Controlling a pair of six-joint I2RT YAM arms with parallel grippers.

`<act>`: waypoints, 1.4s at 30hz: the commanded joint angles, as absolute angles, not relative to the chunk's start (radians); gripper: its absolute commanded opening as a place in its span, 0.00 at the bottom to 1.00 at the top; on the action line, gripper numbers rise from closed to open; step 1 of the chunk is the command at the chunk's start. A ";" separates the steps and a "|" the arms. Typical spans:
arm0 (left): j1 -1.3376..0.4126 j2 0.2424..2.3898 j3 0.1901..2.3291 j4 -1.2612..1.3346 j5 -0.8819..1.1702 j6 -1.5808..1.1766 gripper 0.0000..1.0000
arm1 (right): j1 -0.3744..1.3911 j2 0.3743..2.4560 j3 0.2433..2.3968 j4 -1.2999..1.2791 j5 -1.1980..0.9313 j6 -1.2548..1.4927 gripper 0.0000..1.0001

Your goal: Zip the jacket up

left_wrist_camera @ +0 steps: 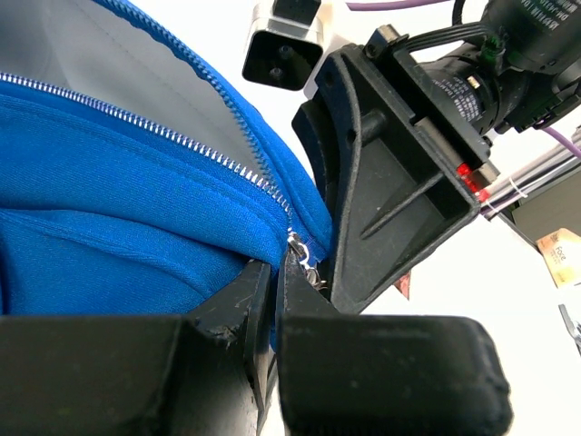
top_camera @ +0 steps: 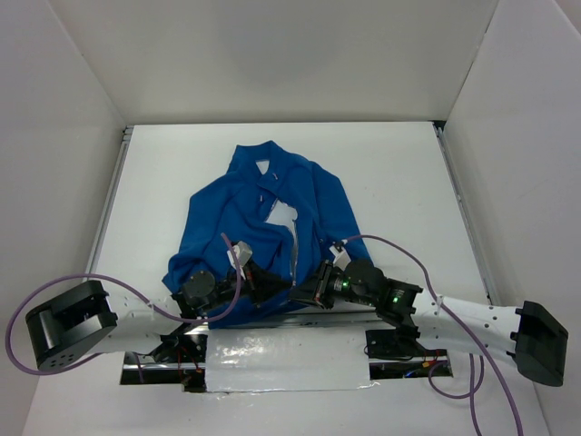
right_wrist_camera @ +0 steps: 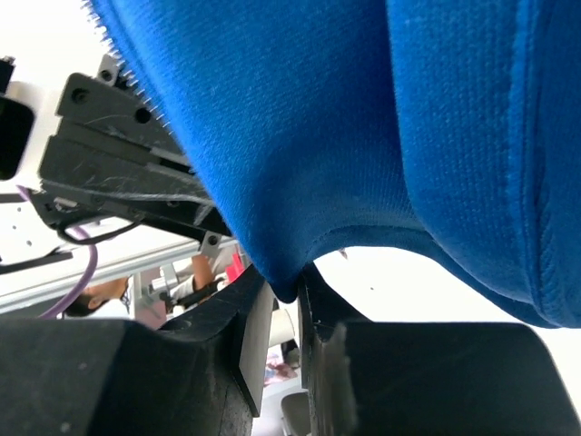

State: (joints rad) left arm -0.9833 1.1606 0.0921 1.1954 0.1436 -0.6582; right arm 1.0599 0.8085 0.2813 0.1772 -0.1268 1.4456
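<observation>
The royal-blue jacket (top_camera: 263, 218) lies spread on the white table, its light zipper (top_camera: 295, 247) running down the front and open near the collar. Both grippers meet at the bottom hem. My left gripper (top_camera: 270, 283) (left_wrist_camera: 277, 263) is shut on the blue hem just under the metal slider (left_wrist_camera: 306, 250), where the two rows of zipper teeth (left_wrist_camera: 182, 141) join. My right gripper (top_camera: 307, 292) (right_wrist_camera: 283, 282) is opening at a corner of jacket fabric (right_wrist_camera: 318, 118), the jaws a little apart. Its black body (left_wrist_camera: 390, 173) stands close beside the slider.
A shiny silver strip (top_camera: 281, 359) covers the near table edge between the arm bases. White walls enclose the table, with a metal rail (top_camera: 113, 191) along the left side. Purple cables (top_camera: 54, 291) loop from both arms.
</observation>
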 commanded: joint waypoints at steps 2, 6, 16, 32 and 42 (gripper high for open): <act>-0.983 1.146 0.104 1.304 0.164 -0.641 0.00 | 1.077 0.795 0.319 0.135 -0.100 1.431 0.24; -0.985 1.152 0.107 1.310 0.167 -0.644 0.00 | 1.083 0.782 0.308 0.138 -0.083 1.434 0.22; -0.985 1.163 0.109 1.315 0.164 -0.644 0.00 | 1.118 0.743 0.298 0.103 -0.028 1.462 0.23; -0.985 1.170 0.110 1.325 0.166 -0.649 0.00 | 1.238 0.793 0.330 0.055 0.158 1.489 0.28; -0.985 1.160 0.110 1.312 0.170 -0.646 0.00 | 1.287 0.831 0.385 0.008 0.271 1.463 0.29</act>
State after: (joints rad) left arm -0.9833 1.1736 0.0917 1.2171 0.1478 -0.6590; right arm 1.2686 0.8284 0.3279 0.0296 0.2001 1.4784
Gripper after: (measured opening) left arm 0.145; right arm 0.283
